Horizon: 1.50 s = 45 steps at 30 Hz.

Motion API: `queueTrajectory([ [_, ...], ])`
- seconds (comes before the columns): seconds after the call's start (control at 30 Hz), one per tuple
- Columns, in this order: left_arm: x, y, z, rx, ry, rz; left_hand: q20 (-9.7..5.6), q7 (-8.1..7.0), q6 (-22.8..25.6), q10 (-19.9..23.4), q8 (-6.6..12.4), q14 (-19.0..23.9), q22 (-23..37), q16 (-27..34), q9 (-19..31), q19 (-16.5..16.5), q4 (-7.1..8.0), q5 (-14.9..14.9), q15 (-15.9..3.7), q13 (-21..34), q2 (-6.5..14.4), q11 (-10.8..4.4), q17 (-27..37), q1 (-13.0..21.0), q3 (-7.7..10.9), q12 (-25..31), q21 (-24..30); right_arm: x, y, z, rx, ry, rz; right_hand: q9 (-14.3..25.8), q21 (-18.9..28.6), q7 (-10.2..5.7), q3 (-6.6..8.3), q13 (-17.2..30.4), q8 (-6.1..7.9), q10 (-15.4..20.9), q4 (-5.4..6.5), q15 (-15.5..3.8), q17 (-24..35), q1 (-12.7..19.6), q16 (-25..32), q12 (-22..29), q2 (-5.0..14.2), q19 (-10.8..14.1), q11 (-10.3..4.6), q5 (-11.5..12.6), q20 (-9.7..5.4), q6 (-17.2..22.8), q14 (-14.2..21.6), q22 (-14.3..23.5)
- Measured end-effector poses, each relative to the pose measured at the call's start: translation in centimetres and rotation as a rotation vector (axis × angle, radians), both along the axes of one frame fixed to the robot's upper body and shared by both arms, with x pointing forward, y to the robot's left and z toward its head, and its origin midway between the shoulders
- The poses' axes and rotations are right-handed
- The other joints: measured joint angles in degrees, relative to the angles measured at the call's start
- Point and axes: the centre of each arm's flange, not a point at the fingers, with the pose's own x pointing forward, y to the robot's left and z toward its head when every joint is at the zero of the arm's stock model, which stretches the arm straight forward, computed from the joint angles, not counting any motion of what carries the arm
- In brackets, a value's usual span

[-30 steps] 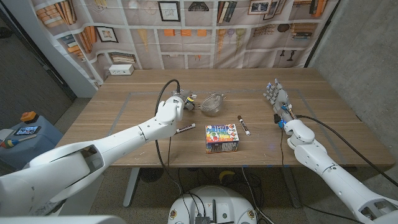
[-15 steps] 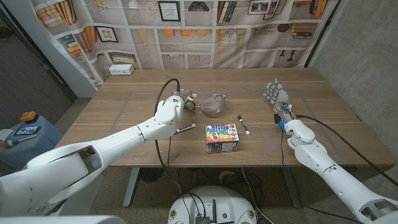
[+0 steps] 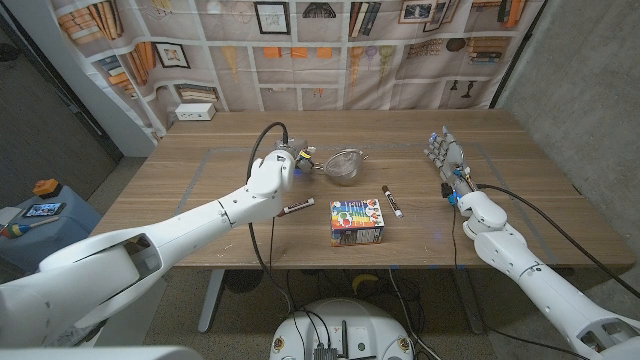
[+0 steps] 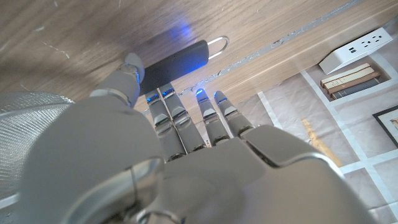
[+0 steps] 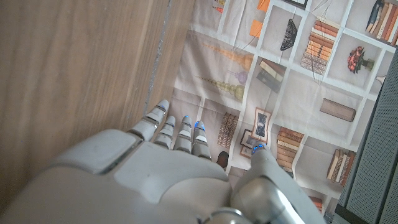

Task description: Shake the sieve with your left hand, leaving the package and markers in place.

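Sieve point(image 3: 343, 166), a round bowl of fine metal mesh with a black handle point(image 4: 176, 57), sits at mid-desk point(image 3: 180, 190); contents can't be made out. Left hand point(image 3: 281, 166) has its fingers point(image 4: 163, 109) curled toward that handle; an actual grip isn't visible. Right hand point(image 3: 445, 160) holds nothing, fingers extended. Colourful package point(image 3: 357, 222) lies nearer the front edge.

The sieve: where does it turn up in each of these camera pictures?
Head view: the sieve sits mid-table, just right of the left hand.
Left wrist view: its mesh bowl is at the left edge, its black handle beyond the fingers.
Right wrist view: not in it.
Shared landmark: the left hand.
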Motion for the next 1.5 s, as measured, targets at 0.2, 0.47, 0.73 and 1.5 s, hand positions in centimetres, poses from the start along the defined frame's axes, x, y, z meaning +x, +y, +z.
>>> queueTrajectory([
  [0.2, -0.2, 0.1, 0.5, 0.003, -0.011, 0.0, 0.0, 0.17, 0.19, 0.28, -0.05, 0.08, 0.0, 0.0, 0.01, 0.0, 0.0, 0.0, -0.08, 0.01, 0.0, 0.28, 0.0, 0.0, 0.0, 0.0, 0.0, 0.2, 0.0, 0.0, 0.001, 0.003, 0.002, 0.0, 0.0, 0.26, 0.0, 0.0, 0.0, 0.0, 0.0, 0.0, 0.0, 0.0, 0.0, 0.0, 0.0, 0.0, 0.0, 0.0, 0.0, 0.26, 0.0, 0.0],
  [0.47, -0.6, 0.0, 1.2, 0.007, -0.03, -0.007, 0.0, 0.09, 0.28, 0.28, -0.28, 0.07, 0.0, 0.0, 0.31, 0.0, -0.23, -0.16, -0.08, 0.05, 0.0, 0.27, 0.0, 0.0, -0.25, -0.01, 0.0, 0.3, 0.0, -0.1, 0.003, 0.005, 0.002, 0.0, 0.0, 0.31, 0.25, 0.0, 0.0, 0.0, -0.24, 0.0, 0.01, 0.0, 0.0, 0.0, 0.0, 0.0, 0.0, 0.0, 0.0, 0.31, 0.0, 0.0],
  [0.73, -1.0, -0.1, 1.9, 0.018, -0.048, -0.019, 0.0, 0.41, 0.62, 0.74, -0.51, 0.1, 0.0, 0.0, 0.34, -0.01, -0.15, -0.17, -0.05, 0.05, 0.0, 0.27, 0.0, 0.0, -0.48, -0.02, 0.0, 0.4, 0.0, 0.0, 0.002, 0.005, 0.002, 0.0, 0.0, 0.31, 0.41, 0.0, 0.0, 0.0, -0.08, 0.0, 0.01, 0.0, 0.0, 0.0, 0.0, 0.42, 0.0, 0.0, -0.42, 0.31, 0.0, 0.0],
  [1.5, -2.1, -0.1, 3.5, 0.068, -0.083, -0.023, 0.0, 0.57, 0.78, 0.9, -0.38, 0.69, 0.0, 0.0, 0.38, -0.01, -0.18, -0.3, -0.08, 0.0, 0.0, 0.27, 0.0, 0.0, -0.94, -0.29, 0.0, 0.3, -0.2, 0.2, -0.011, 0.001, -0.003, 0.0, 0.0, 0.31, 0.48, 0.0, 0.0, 0.0, 0.0, 0.0, -0.26, 0.0, 0.0, 0.0, 0.0, 0.41, 0.0, 0.0, -0.41, 0.31, 0.0, 0.0],
])
